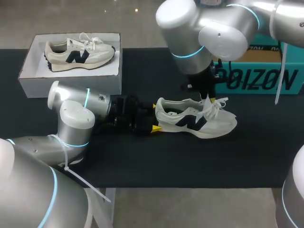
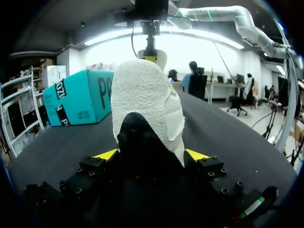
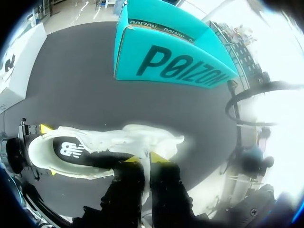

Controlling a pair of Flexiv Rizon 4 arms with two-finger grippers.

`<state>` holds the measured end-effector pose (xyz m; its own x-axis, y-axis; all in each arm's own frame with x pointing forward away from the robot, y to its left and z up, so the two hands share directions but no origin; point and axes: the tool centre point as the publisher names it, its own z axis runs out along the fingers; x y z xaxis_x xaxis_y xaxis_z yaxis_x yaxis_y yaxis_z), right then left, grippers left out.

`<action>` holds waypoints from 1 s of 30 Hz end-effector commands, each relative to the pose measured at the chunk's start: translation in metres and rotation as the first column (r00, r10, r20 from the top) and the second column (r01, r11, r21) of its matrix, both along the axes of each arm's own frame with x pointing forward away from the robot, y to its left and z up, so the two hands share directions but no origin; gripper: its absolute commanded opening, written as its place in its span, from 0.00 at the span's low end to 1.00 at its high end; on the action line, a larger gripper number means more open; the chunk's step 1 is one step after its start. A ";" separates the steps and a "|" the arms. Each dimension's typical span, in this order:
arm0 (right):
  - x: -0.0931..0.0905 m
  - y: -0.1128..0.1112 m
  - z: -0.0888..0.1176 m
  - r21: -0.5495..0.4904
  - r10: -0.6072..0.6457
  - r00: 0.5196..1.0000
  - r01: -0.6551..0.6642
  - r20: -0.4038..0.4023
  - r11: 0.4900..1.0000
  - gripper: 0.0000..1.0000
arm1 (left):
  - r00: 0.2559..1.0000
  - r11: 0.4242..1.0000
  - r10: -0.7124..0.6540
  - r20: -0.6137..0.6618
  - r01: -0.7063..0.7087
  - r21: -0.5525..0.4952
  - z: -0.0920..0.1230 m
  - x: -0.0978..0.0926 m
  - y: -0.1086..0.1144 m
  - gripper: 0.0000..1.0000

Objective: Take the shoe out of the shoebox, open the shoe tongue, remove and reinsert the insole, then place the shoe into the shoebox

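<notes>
The white sneaker was laid on its sole on the black table, outside the shoebox. Its heel was clasped by the left gripper. The two yellow tips were spread about the width of the heel and pressed against its two sides, and the toe was pointed away ahead of the fingers.

The right gripper was brought down from above onto the middle of the shoe. Its fingers were drawn nearly together, and the tongue was pinched between them and held upright. The laces were left loose just beside those fingers, toward the toe. The dark insole was seen inside the shoe, between the two grippers.

Beyond the right gripper, well apart from the shoe, a teal carton was set on the table. The open shoebox was placed behind the left arm and to its side, apart from the held shoe, and a second sneaker was laid on its sole in it. Nothing was seen lying between the shoe and the shoebox except the left arm itself.
</notes>
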<state>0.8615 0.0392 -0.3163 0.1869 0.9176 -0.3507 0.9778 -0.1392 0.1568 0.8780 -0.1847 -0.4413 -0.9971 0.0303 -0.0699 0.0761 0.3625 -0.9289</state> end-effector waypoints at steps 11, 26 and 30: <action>-0.001 -0.038 -0.006 0.122 -0.066 0.997 0.069 -0.035 0.990 0.00 | 1.000 1.000 -0.002 -0.001 0.002 0.002 -0.005 0.002 -0.003 0.00; -0.019 -0.007 0.052 0.245 0.163 0.986 -0.151 -0.028 0.958 1.00 | 1.000 1.000 -0.002 -0.001 0.002 0.002 -0.005 0.002 -0.003 0.00; -0.029 0.012 0.077 0.265 0.351 0.935 -0.328 -0.043 0.907 1.00 | 1.000 1.000 -0.002 -0.001 0.002 0.002 -0.005 0.002 -0.003 0.00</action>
<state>0.8419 0.0518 -0.2598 -0.0478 0.9932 -0.1058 0.9957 0.0558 0.0740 0.8787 -0.1864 -0.4416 -0.9971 0.0317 -0.0690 0.0759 0.3634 -0.9286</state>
